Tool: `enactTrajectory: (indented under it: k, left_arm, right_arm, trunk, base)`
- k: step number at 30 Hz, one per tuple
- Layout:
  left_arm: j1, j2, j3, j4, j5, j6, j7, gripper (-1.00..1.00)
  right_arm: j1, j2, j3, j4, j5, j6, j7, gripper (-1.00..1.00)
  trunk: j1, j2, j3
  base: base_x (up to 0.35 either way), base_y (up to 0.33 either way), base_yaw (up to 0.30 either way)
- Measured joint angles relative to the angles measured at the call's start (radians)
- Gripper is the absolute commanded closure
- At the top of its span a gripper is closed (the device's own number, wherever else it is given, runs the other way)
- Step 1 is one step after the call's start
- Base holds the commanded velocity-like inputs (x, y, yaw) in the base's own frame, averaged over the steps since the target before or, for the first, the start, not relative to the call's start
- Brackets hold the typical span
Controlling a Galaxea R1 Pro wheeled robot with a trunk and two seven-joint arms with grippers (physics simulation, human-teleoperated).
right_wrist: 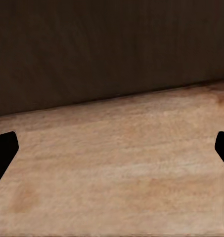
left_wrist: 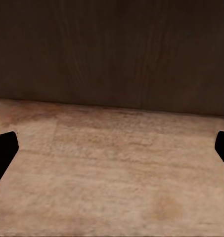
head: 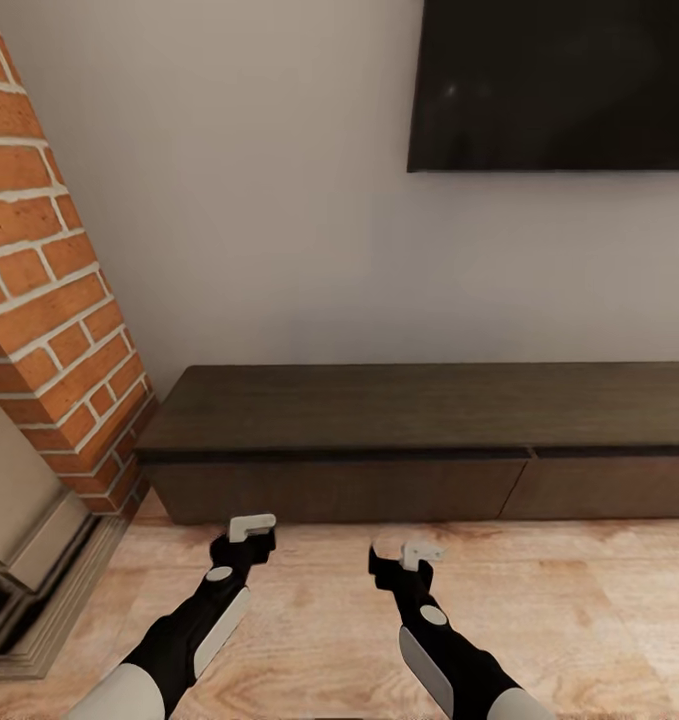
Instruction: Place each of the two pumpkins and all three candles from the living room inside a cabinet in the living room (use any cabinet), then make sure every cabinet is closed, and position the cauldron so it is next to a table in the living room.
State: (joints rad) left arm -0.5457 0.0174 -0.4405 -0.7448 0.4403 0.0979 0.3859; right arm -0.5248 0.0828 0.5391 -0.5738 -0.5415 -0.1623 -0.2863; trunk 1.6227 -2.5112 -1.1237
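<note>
The long low dark-brown cabinet [head: 419, 410] stands against the white wall straight ahead, and its two visible drawer fronts [head: 339, 488] sit flush and shut. My left gripper [head: 241, 545] and right gripper [head: 397, 562] hover low over the wood floor just in front of it. Both are open with nothing between the fingers. The left wrist view looks past the left gripper [left_wrist: 112, 153] at the cabinet front [left_wrist: 112, 49]. The right wrist view has the right gripper [right_wrist: 112, 153] facing the cabinet front [right_wrist: 92, 44]. The pumpkins, candles, cauldron and table are out of view.
A red brick fireplace column [head: 49, 280] with a stone hearth [head: 29, 580] rises at the left, close to the cabinet's left end. A dark flat screen [head: 559, 80] hangs on the wall above. Light wood floor [head: 319, 620] lies under both arms.
</note>
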Motion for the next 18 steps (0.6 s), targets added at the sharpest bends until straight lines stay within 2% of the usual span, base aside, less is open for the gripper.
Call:
enactTrajectory:
  k: [2, 3, 4, 6, 7, 10, 18]
  left_arm:
    - [0.001, 0.000, 0.002, -0.007, 0.007, 0.095, 0.000, -1.00]
    - [0.001, 0.000, 0.003, -0.008, 0.010, 0.116, 0.000, -1.00]
    - [0.002, 0.000, 0.003, -0.009, 0.025, 0.166, 0.001, -1.00]
    - [0.003, 0.000, 0.004, -0.010, 0.043, 0.203, 0.001, -1.00]
    - [0.003, 0.002, 0.008, -0.006, 0.063, 0.223, 0.001, -1.00]
    - [0.003, 0.009, 0.016, -0.002, 0.094, 0.238, 0.003, -1.00]
    - [0.008, 0.043, 0.023, 0.001, 0.123, 0.272, 0.006, -1.00]
  right_arm:
    - [0.000, 0.000, 0.000, -0.002, -0.001, 0.026, 0.000, -1.00]
    - [0.000, -0.001, 0.000, -0.002, -0.001, 0.029, 0.000, -1.00]
    - [0.000, -0.001, 0.001, -0.003, -0.001, 0.035, 0.000, -1.00]
    - [0.000, -0.001, 0.002, -0.010, -0.001, 0.038, -0.001, -1.00]
    - [0.000, -0.001, 0.002, -0.026, -0.001, 0.040, -0.003, -1.00]
    - [0.002, -0.002, 0.004, -0.045, -0.002, 0.068, -0.005, -1.00]
    - [0.009, -0.004, 0.006, -0.053, -0.009, 0.230, -0.003, -1.00]
  trunk:
    - [0.000, 0.000, 0.000]
    - [0.000, 0.000, 0.000]
    - [0.000, 0.000, 0.000]
    - [-0.001, 0.000, 0.004]
    - [-0.001, 0.000, 0.008]
    - [-0.002, 0.001, 0.019]
    - [-0.006, 0.003, 0.050]
  base:
    - [-0.068, 0.000, 0.000]
    - [-0.031, 0.000, 0.000]
    - [-0.025, 0.000, 0.000]
    - [-0.012, 0.000, 0.000]
    - [-0.007, 0.000, 0.000]
    - [-0.003, 0.000, 0.000]
    - [0.000, 0.000, 0.000]
